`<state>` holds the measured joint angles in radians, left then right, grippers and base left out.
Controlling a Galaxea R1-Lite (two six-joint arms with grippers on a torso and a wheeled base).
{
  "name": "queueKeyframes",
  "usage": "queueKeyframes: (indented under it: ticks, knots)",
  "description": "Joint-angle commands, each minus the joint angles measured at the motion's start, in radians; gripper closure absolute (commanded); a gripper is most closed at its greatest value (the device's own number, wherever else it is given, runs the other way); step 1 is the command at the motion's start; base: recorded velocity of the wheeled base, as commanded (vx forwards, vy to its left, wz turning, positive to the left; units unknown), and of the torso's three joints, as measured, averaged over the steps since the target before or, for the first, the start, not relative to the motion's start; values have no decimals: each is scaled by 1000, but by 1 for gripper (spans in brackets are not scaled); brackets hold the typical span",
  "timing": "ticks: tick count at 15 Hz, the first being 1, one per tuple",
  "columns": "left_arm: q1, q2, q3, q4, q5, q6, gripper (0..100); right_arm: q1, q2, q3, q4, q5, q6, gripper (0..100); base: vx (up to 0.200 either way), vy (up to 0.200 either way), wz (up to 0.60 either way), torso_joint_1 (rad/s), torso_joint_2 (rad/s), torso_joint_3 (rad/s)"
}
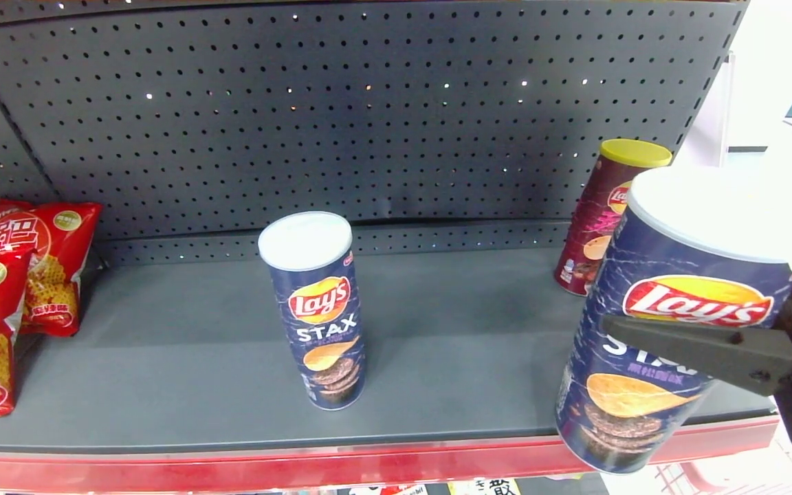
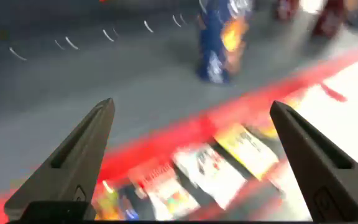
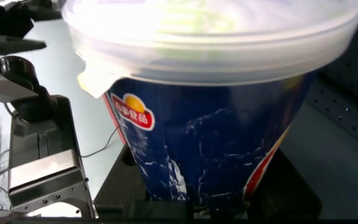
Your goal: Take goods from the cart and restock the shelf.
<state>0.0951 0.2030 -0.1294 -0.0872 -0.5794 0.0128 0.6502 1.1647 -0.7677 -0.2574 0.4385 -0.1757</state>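
Head view: The shelf [image 1: 471, 330] has a grey deck, a red lip [image 1: 231, 467] and a pegboard [image 1: 368, 124] behind it. The shelf can [image 1: 317, 309], blue with a white lid, stands upright mid-deck. A maroon can [image 1: 606, 213] with a yellow lid stands at the back right. Two red bags [image 1: 45, 275] lean at the left end. The right claw [image 1: 705, 344] is clamped on the held can [image 1: 643, 385], blue and slightly tilted, at the right front. Its base overlaps the lip in the picture.

Left wrist view: The left claw [image 2: 191, 104] has its fingers spread wide with nothing between them. It hangs before the lip, with the shelf can beyond. The picture is blurred.

Right wrist view: The held can, with its pale lid, sits close up in the right claw.
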Motion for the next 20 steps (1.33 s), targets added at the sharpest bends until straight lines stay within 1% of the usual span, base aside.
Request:
queueKeyframes:
  ticks: [1,2,3,4,5,6,8,9,10,11,12,13,14,15,16,17,20]
  knots:
    - [-86,-174,43,130,118,9,0,-1,-3,-2,0,0,-1,100,0,0,0,0,0,0]
    - [-100,-201,66,130,223,13,0,0,-7,2,0,0,1,100,0,0,0,0,0,0]
    - [-98,-200,99,123,355,12,0,0,-10,4,0,0,-1,100,0,0,0,0,0,0]
    - [-98,-198,111,80,438,4,0,0,-11,8,0,0,-1,100,0,0,0,0,0,0]
    - [-98,-197,112,70,443,7,0,-1,-10,7,0,0,-1,100,0,0,0,0,0,0]
    - [-98,-198,114,70,451,21,0,0,-5,5,0,0,-1,100,0,0,0,0,0,0]
    - [-98,-198,128,84,567,50,0,0,1,-1,0,0,-1,100,0,0,0,0,0,0]
    - [-98,-198,128,90,584,27,0,0,0,2,0,0,-1,100,0,0,0,0,0,0]
    - [-101,-195,126,92,558,15,0,0,0,4,0,0,-1,100,0,0,0,0,0,0]
    - [-101,-195,125,93,558,1,0,0,0,5,0,0,-1,100,0,0,0,0,0,0]
    - [-101,-197,126,90,561,-53,0,0,1,4,0,0,-1,100,0,0,0,0,0,0]
    - [-101,-198,126,90,561,-47,0,0,4,-2,0,0,-1,100,0,0,0,0,0,0]
    - [-101,-198,126,90,561,-48,0,0,10,-10,0,0,-1,100,0,0,0,0,0,0]
    - [-101,-200,126,90,561,-48,0,5,30,-47,0,0,-2,100,0,0,0,0,0,0]
    - [-101,-200,128,90,559,-34,0,8,47,-88,0,-1,-2,100,0,0,0,0,0,0]
    - [-101,-200,126,90,559,-30,0,8,61,-128,1,-3,-2,100,0,0,0,0,0,0]
    - [-100,-200,128,90,559,-28,0,16,128,-242,4,-40,-2,100,0,0,0,0,0,0]
